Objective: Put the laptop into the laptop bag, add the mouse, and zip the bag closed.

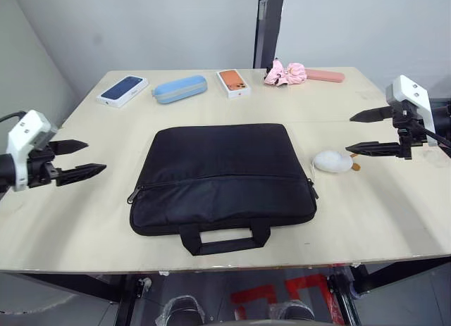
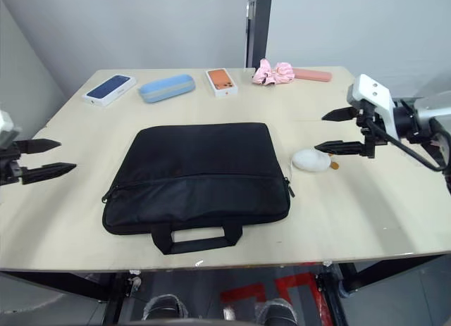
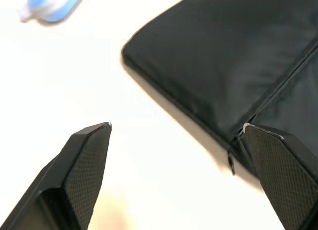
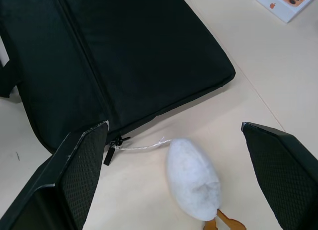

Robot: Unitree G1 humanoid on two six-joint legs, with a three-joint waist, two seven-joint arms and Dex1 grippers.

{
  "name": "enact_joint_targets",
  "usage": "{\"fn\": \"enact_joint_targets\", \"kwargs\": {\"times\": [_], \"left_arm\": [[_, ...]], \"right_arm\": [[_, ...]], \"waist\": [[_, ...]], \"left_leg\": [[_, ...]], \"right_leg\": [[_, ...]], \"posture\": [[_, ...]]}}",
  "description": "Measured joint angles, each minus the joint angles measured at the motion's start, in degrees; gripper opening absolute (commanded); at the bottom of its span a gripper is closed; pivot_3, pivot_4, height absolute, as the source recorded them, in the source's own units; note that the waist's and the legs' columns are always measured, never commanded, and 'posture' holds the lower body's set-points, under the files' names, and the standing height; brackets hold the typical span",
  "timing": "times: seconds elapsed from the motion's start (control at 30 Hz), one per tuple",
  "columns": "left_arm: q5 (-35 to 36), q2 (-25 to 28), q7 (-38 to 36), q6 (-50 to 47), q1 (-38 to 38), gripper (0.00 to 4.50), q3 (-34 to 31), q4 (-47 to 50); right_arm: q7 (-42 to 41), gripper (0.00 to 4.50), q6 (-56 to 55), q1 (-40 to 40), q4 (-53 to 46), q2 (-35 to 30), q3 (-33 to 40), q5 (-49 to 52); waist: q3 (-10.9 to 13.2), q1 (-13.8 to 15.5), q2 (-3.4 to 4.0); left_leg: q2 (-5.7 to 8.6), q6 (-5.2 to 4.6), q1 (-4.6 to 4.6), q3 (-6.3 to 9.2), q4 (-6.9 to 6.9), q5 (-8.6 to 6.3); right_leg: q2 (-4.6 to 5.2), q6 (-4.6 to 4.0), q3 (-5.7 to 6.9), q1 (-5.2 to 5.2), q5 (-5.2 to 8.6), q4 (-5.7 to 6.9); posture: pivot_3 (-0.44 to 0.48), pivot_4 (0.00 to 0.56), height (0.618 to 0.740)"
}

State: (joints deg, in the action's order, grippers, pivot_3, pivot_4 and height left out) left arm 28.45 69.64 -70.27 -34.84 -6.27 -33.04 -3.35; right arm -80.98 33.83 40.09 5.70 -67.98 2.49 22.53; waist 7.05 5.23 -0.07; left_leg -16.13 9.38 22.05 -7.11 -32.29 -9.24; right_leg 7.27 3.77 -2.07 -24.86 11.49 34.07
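Observation:
The black laptop bag [image 1: 220,178] lies flat in the middle of the table, handles [image 1: 224,239] toward the near edge, its zip seam looking shut. The laptop and the mouse are out of view. My left gripper [image 1: 96,157] hovers open over the table, left of the bag, fingers pointing at its left end [image 3: 208,56]. My right gripper [image 1: 349,134] is open to the right of the bag, just above a puffy white lump with a tan tip [image 4: 193,178]. A zip pull with a white string [image 4: 113,148] sits at the bag's right corner.
Along the far edge lie a dark blue phone box [image 1: 122,90], a light blue case [image 1: 180,89], an orange phone box [image 1: 233,82], a pink scrunchie [image 1: 285,73] and a flat pink case [image 1: 325,75]. Bare tabletop [image 1: 70,220] flanks the bag.

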Motion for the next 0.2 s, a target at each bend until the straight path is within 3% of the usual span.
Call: {"fn": "enact_joint_targets", "kwargs": {"times": [0.2], "left_arm": [[-2.71,3.1,-2.28,4.43,-0.18,4.46,0.02,-5.96]], "right_arm": [[-1.08,4.5,0.17,1.97,0.71,1.33,-1.03,0.57]], "waist": [[-0.01,-0.12,-0.01]], "left_leg": [[0.0,-0.02,-0.02,0.02,-0.23,0.0]], "right_leg": [[0.0,-0.01,-0.07,0.02,0.0,0.23]], "posture": [[0.0,0.15,0.74]]}}
